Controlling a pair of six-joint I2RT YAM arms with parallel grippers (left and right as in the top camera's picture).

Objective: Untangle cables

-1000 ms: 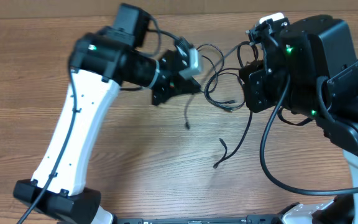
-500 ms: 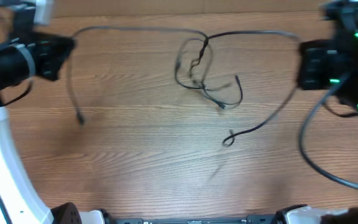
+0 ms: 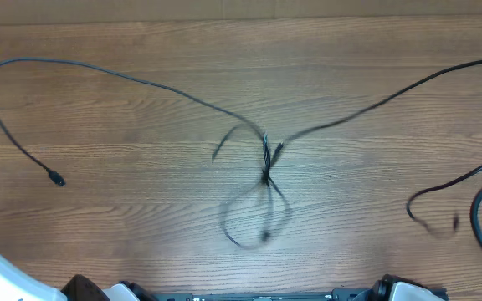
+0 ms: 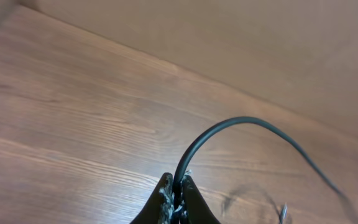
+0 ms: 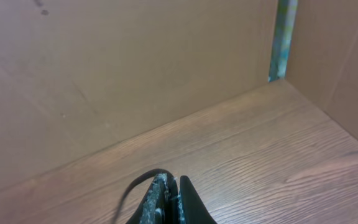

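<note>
The cables [image 3: 166,86] hang drawn out above the table [image 3: 141,251], meeting in one tight knot [image 3: 266,163]. The left gripper [image 4: 176,180], well to the left of the knot, is pinched narrow on a cord. The right gripper [image 5: 171,179], off to the knot's right and outside the overhead view, is likewise clamped on a cord. The strands' long axis runs left to right through the knot, with a slack loop [image 3: 253,226] just on its near side and a free plug [image 3: 58,180] well to its left. Which arm stands nearer the knot cannot be told.
</note>
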